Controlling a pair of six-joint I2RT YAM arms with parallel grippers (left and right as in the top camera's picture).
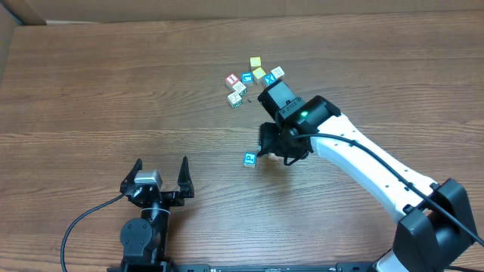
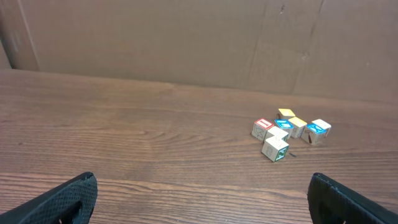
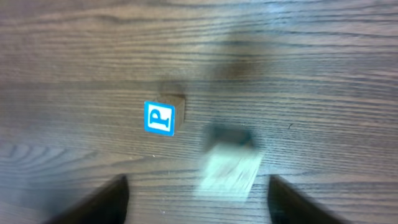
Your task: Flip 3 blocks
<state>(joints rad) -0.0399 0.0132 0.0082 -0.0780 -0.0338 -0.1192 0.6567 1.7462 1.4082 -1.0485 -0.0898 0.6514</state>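
The pale block (image 3: 227, 165) looks blurry. It lies loose between the jaws of the right gripper (image 3: 198, 186) and touches neither. The P block (image 3: 159, 118) sits just past the jaw tips. These jaws are wide apart and hold nothing. The left gripper (image 1: 162, 162) is far off, wide apart and empty.

Matt wood-grain table (image 1: 91, 91), painted wooden P block (image 1: 248, 159).

Clustered blocks (image 1: 239, 88): eight, far middle
Yellow blocks (image 1: 255, 62) among them: two
Blue "P" block (image 1: 249, 159): one, nearer
Blurred pale block (image 3: 227, 167): one, beside it
Hands: two, left hand (image 1: 162, 163) and right hand (image 1: 265, 145)
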